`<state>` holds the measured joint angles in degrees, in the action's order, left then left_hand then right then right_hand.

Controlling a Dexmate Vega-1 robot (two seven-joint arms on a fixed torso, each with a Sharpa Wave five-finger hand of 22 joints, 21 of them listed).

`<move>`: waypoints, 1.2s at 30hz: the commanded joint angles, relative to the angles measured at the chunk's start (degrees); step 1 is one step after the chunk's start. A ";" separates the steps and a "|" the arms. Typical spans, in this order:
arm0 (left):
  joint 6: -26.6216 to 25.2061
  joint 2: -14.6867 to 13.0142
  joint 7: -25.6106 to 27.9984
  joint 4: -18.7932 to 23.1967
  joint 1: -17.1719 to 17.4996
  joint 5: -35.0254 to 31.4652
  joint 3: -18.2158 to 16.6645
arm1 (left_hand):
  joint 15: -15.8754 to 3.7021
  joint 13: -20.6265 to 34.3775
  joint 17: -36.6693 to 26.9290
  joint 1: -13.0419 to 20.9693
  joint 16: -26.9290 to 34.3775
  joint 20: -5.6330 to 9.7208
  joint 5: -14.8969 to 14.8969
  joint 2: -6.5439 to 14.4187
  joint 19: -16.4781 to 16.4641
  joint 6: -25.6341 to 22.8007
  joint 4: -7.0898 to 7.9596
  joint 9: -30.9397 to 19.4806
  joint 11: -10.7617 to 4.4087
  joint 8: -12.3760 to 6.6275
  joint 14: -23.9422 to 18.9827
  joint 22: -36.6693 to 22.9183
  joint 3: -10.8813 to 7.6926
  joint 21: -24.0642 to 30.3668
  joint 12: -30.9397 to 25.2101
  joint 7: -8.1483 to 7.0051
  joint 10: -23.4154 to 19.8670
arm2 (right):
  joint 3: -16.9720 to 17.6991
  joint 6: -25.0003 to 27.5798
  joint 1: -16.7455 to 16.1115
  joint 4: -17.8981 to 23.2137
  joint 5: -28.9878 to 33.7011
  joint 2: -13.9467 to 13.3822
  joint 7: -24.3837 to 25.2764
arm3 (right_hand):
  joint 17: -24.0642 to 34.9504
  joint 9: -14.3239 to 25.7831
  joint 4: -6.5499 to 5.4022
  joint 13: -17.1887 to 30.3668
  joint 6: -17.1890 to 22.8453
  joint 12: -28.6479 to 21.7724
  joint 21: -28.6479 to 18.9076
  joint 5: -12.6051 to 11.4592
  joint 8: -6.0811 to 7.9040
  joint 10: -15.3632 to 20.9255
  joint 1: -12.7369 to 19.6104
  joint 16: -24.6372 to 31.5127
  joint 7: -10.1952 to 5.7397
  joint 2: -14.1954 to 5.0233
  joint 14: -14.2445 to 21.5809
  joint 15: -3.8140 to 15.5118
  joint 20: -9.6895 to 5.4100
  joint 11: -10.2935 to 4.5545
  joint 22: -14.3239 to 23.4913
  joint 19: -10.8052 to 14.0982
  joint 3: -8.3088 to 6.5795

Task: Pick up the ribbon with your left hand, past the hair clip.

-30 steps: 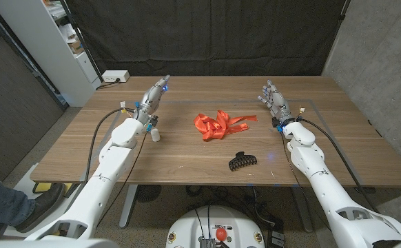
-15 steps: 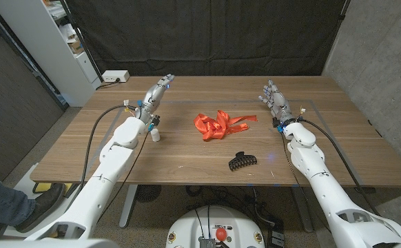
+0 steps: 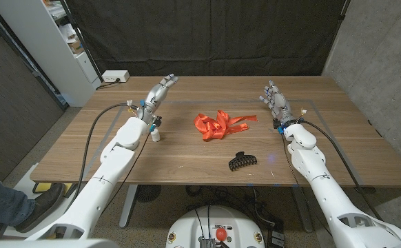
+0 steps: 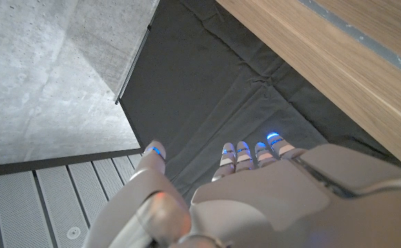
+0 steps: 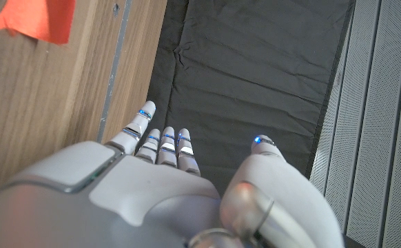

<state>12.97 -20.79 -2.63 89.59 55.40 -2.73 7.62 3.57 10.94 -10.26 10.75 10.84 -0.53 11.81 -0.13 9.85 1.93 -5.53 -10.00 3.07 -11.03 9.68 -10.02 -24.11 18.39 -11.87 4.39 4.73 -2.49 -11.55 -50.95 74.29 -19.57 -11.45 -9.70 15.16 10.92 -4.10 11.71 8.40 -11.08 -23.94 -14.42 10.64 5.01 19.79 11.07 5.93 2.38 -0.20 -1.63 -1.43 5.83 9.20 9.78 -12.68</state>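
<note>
An orange-red ribbon [image 3: 219,125] lies crumpled at the middle of the wooden table [image 3: 187,155]; one of its ends [image 5: 35,19] shows in the right wrist view. A black hair clip [image 3: 242,161] lies nearer the table's front edge, a little right of the ribbon. My left hand [image 3: 156,95] is raised at the far left, well left of the ribbon, fingers stretched out and holding nothing. In the left wrist view its fingers [image 4: 245,155] point at the dark curtain. My right hand [image 3: 275,100] stands open to the right of the ribbon, empty.
A small white bottle-like object [image 3: 156,133] stands by my left forearm. A white power strip [image 3: 116,76] lies at the far left corner. A black curtain [image 3: 207,34] hangs behind the table. A white shelf unit [image 3: 63,41] stands at the left.
My left hand has risen and swung slightly right, toward the far side of the table. The ribbon, hair clip and right hand have not moved.
</note>
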 commanded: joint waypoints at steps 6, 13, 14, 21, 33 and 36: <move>1.40 -0.84 2.10 2.47 0.99 -5.12 1.53 | -0.16 0.06 -0.09 0.45 0.38 -0.63 -0.40 0.55 5.40 -0.74 -0.38 -0.24 -0.06 -0.30 0.15 -0.08 -0.35 -0.29 -0.41 0.21 -0.14 | 0.31 0.05 -0.61 1.06 -0.28 -0.08 0.29 | -0.14 0.07 0.33 -0.10 0.44 -0.14 0.36 -0.32 0.45 0.25 0.06 0.42 -0.29 -0.60 0.14 -0.40 -0.04 0.32 0.33 0.69 0.06; 1.41 -1.25 2.89 3.79 1.33 -7.49 2.23 | -0.19 0.06 -0.09 0.63 0.39 -0.73 -0.43 0.65 5.36 -1.05 -0.52 -0.24 -0.12 -0.37 0.02 -0.08 -0.42 -0.43 -0.43 0.20 -0.22 | 0.51 -0.16 -0.66 1.04 -0.55 -0.03 0.17 | -0.22 0.05 0.35 -0.16 0.45 -0.12 0.51 -0.33 0.46 0.20 0.05 0.41 -0.27 -0.66 0.09 -0.36 -0.05 0.25 0.33 0.70 0.07; 1.40 -1.33 2.95 3.92 1.31 -7.81 2.35 | -0.22 0.06 -0.09 0.66 0.38 -0.75 -0.43 0.66 5.37 -1.06 -0.55 -0.24 -0.15 -0.37 0.02 -0.09 -0.43 -0.45 -0.43 0.19 -0.23 | 0.53 -0.26 -0.67 1.01 -0.54 0.00 0.23 | -0.23 0.05 0.36 -0.17 0.47 -0.13 0.54 -0.34 0.47 0.21 0.05 0.41 -0.28 -0.66 0.09 -0.35 -0.10 0.31 0.33 0.71 0.07; 1.56 -1.58 3.85 4.39 1.33 -9.83 2.97 | -0.20 0.07 -0.09 0.94 0.37 -0.78 -0.45 0.78 5.34 -1.45 -0.77 -0.25 -0.18 -0.46 -0.11 -0.09 -0.54 -0.64 -0.49 0.21 -0.43 | 0.72 -0.88 -0.72 0.74 -0.81 0.24 0.18 | -0.35 0.01 0.37 -0.28 0.45 -0.14 0.66 -0.38 0.46 0.23 0.02 0.56 -0.27 -0.89 0.37 -0.24 -0.43 0.19 0.35 1.25 0.05; 1.95 -2.02 5.74 5.38 1.75 -13.34 4.06 | -0.03 0.08 -0.09 1.57 0.46 -1.17 -0.45 0.95 5.12 -2.29 -1.25 -0.27 -0.11 -0.66 -0.62 -0.11 -0.76 -0.93 -0.60 0.39 -0.80 | 0.75 -1.41 -0.52 0.15 -0.98 0.49 0.11 | -0.50 -0.02 0.46 -0.38 0.58 -0.17 0.92 -0.40 0.52 0.33 0.06 0.67 -0.31 -0.98 0.62 -0.21 -0.38 0.06 0.38 1.45 0.07; 2.17 -2.21 6.26 5.68 1.99 -14.22 4.23 | -0.11 0.08 -0.09 1.75 0.47 -1.21 -0.45 0.99 5.04 -2.33 -1.38 -0.27 -0.16 -0.64 -0.71 -0.11 -0.82 -1.00 -0.62 0.39 -0.88 | 0.73 -1.54 -0.40 0.05 -0.96 0.53 0.09 | -0.54 -0.03 0.48 -0.40 0.67 -0.20 1.00 -0.40 0.55 0.40 0.05 0.70 -0.35 -0.99 0.69 -0.22 -0.33 0.00 0.38 1.53 0.09</move>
<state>14.64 -22.53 2.16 94.32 56.92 -14.19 11.03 3.66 10.94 -10.25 11.73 10.84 -1.26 11.41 0.85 9.96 0.16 -6.68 -10.00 3.07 -11.47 9.18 -10.01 -24.74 17.57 -12.14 4.68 4.12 -1.81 -12.46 -51.61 74.89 -20.36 -11.15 -9.46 14.63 10.94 -3.87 11.18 8.60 -11.08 -23.28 -14.41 10.64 5.01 19.87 11.47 5.73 1.71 0.22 -1.62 -1.64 5.84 9.49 10.81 -12.43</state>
